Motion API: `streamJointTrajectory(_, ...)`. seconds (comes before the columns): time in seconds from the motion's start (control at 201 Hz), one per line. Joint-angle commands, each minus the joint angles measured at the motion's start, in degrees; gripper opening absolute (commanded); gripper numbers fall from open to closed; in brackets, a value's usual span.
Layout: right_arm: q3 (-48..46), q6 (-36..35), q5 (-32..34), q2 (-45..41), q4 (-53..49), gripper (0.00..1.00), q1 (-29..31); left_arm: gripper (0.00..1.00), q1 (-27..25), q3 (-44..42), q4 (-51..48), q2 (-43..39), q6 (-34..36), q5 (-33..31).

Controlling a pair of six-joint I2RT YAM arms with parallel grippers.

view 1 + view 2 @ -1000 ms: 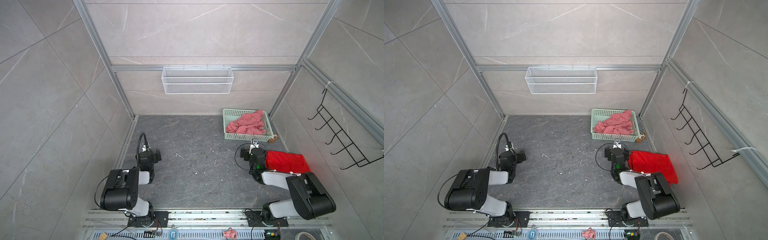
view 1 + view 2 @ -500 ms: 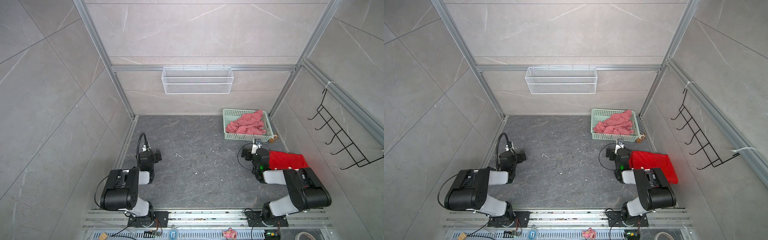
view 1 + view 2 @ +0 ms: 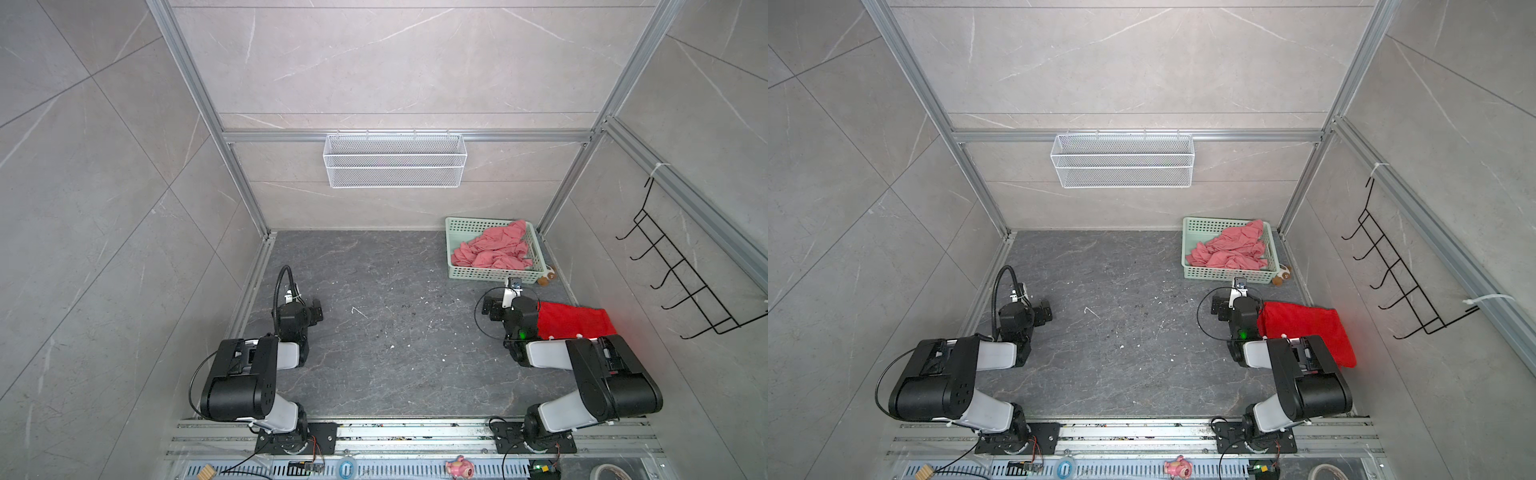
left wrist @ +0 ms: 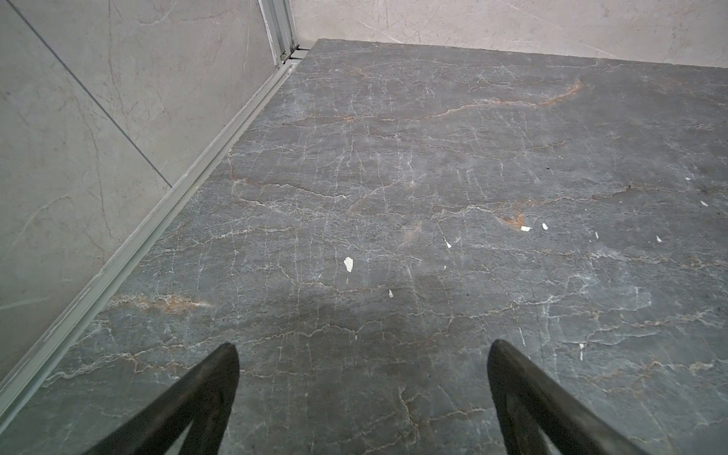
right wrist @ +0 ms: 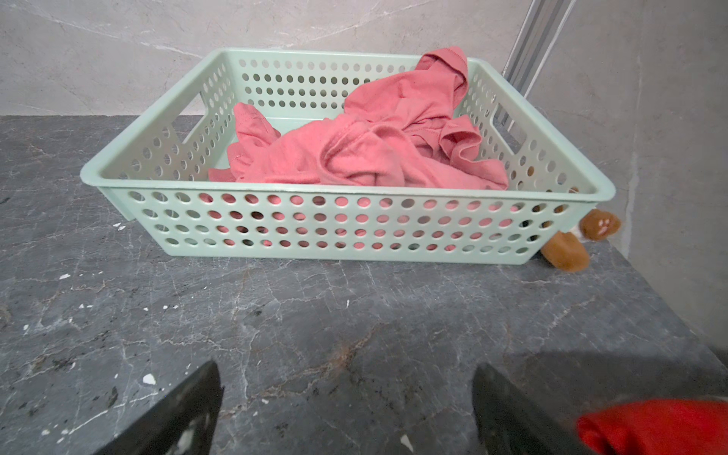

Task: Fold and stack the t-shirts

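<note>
L gripper: jaws wide apart, nothing btwn, low over bare dark table nr left wall. R gripper: jaws apart too, empty, facing green basket. Pink shirts crumpled inside basket, far right corner of table. Red shirt lies flat on table, rough rectangle, just beside R gripper. Brown toy at basket corner.
</note>
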Motion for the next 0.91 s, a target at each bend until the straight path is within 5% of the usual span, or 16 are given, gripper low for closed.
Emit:
streamJointTrajectory(0.0,-0.4,-0.2,-0.2,-0.1,1.4,1.0,0.4,1.0,0.3,0.5,3.0,-0.3,0.5,0.2)
streamJointTrajectory(0.906,0.0,0.0,0.0,0.1,0.9,1.0,0.4,1.0,0.3,0.9,2.5,0.0,0.5,0.3)
